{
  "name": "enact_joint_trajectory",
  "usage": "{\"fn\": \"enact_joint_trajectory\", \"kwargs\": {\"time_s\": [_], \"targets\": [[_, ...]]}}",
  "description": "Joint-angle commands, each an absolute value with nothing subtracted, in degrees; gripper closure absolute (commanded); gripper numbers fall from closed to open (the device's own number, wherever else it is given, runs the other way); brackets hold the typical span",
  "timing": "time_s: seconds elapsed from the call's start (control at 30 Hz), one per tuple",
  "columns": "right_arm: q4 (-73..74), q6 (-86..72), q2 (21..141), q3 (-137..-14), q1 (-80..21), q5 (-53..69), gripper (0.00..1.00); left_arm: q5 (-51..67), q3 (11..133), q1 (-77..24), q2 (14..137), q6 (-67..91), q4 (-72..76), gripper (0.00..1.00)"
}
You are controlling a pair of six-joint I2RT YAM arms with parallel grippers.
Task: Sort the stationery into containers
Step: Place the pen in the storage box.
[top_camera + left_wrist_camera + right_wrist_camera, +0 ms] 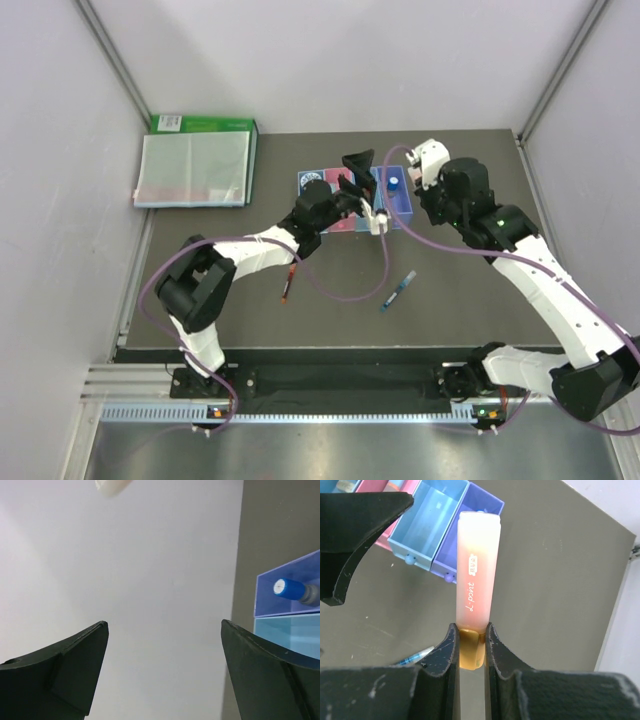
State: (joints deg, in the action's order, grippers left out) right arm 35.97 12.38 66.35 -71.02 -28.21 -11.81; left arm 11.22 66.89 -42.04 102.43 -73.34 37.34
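My right gripper (470,630) is shut on the base of the orange highlighter (476,565) and holds it upright above the table, right of the row of bins (404,212). In the top view it (424,166) is beside the purple-blue bin (482,504). The blue-capped bottle (287,588) lies in that bin. My left gripper (355,176) is open and empty above the bins; its fingertips (100,630) frame the wall. The grey tape roll (312,183) sits in the leftmost bin. The blue pen (397,292) and the dark red pen (287,285) lie on the mat. The eraser and marker are out of view.
A clear folder on a flat green box (197,165) lies at the back left of the mat. White walls close in the back and both sides. The light-blue bin (434,522) and the pink bin (408,485) show left of the highlighter.
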Motion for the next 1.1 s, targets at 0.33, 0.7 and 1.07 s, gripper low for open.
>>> {"fn": "enact_joint_trajectory", "kwargs": {"time_s": [0.33, 0.7, 1.07], "targets": [[35.42, 12.04, 66.00, -69.61, -27.60, -7.56, 1.00, 35.59, 57.83, -44.03, 103.44, -104.75, 71.43, 0.02], [35.42, 11.87, 66.97, -69.70, -27.69, -6.50, 1.00, 38.93, 58.36, -45.44, 105.64, -107.93, 70.84, 0.02], [35.86, 11.78, 65.74, -69.08, -27.69, -6.68, 1.00, 35.43, 58.80, -45.35, 107.84, -108.90, 68.20, 0.05]]}}
